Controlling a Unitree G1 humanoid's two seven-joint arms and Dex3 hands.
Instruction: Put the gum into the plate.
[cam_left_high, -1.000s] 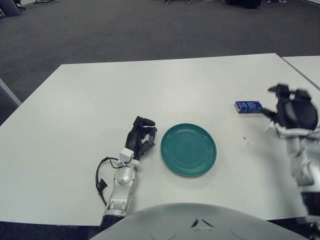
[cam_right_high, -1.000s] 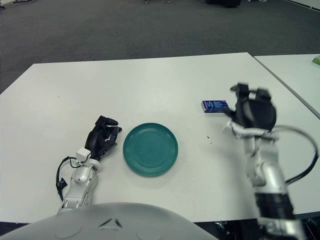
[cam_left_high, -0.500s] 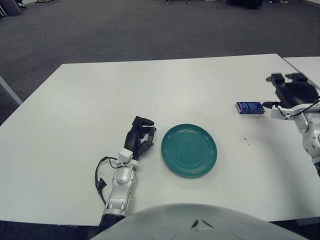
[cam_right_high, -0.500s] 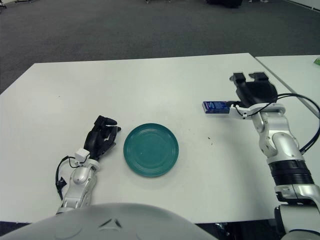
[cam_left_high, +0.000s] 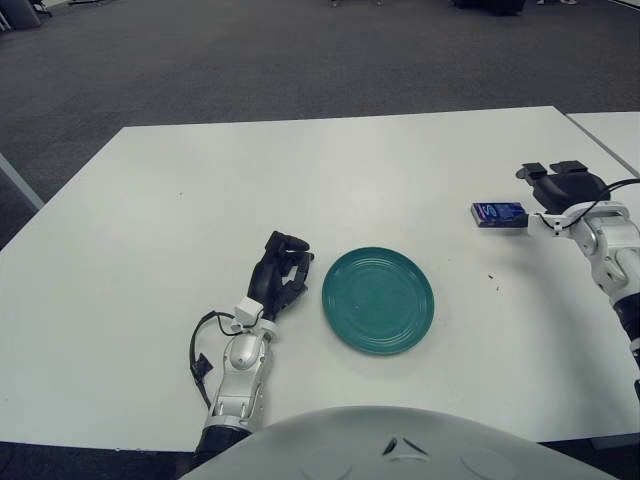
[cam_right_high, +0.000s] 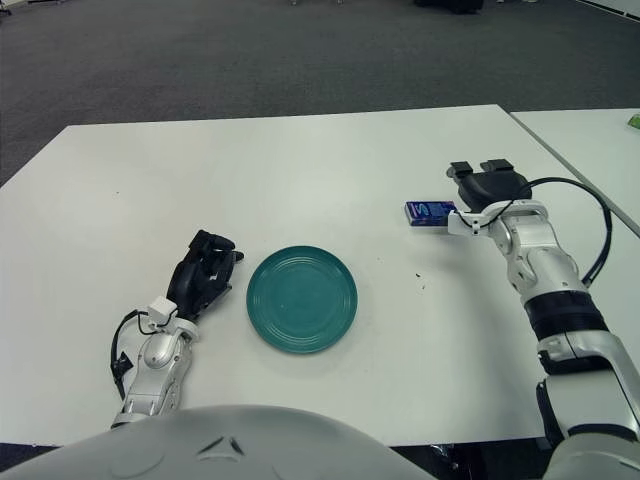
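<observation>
A round teal plate (cam_right_high: 301, 298) with faint concentric ridges sits on the white worktop (cam_right_high: 300, 170), toward the near edge and a little left of centre, and nothing lies in it; its shallow well shows only bare glazed surface. The gum, a small flat blue rectangular pack (cam_right_high: 428, 212) with pale print on top, lies flat on the worktop well to the right of the plate and farther from the robot, fully outside it. The right hand (cam_right_high: 483, 185) is just beside the pack's right end, with its dark fingers (cam_right_high: 461, 170) stretched forward and spread above the worktop rather than wrapped round the pack; whether the palm edge touches the pack cannot be told. The silver right forearm runs back toward the near right edge with a black cable looping beside it. The left hand (cam_left_high: 280, 275) rests on the worktop just left of the plate's rim, near but apart from it, its black fingers curled loosely inward and holding nothing.
</observation>
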